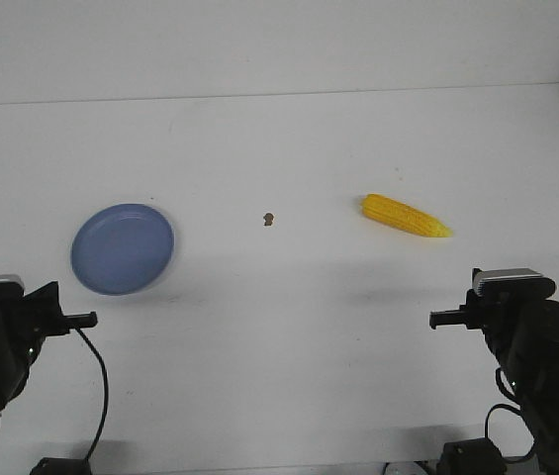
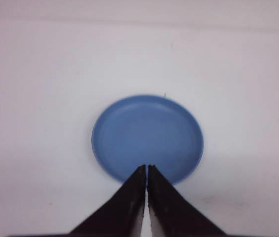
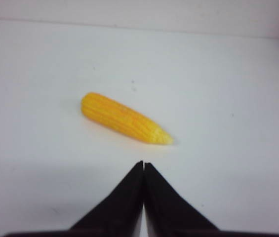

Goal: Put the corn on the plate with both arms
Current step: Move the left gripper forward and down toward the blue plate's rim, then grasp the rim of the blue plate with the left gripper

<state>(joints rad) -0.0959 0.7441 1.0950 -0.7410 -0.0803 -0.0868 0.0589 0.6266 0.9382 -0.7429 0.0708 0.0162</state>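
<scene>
The yellow corn (image 1: 405, 215) lies on the white table right of centre, its pointed end toward the right; the right wrist view also shows the corn (image 3: 124, 118). The blue plate (image 1: 122, 247) sits empty at the left, and the plate (image 2: 147, 138) fills the middle of the left wrist view. My left gripper (image 1: 89, 319) hovers near the table's front left, shut and holding nothing, its tips (image 2: 146, 168) just short of the plate's near rim. My right gripper (image 1: 437, 320) is at the front right, shut and empty, with its tips (image 3: 143, 164) a little short of the corn.
A tiny brown speck (image 1: 269, 218) lies on the table between plate and corn. The table's far edge meets a white wall (image 1: 279, 40). Black cables trail from both arms at the front edge.
</scene>
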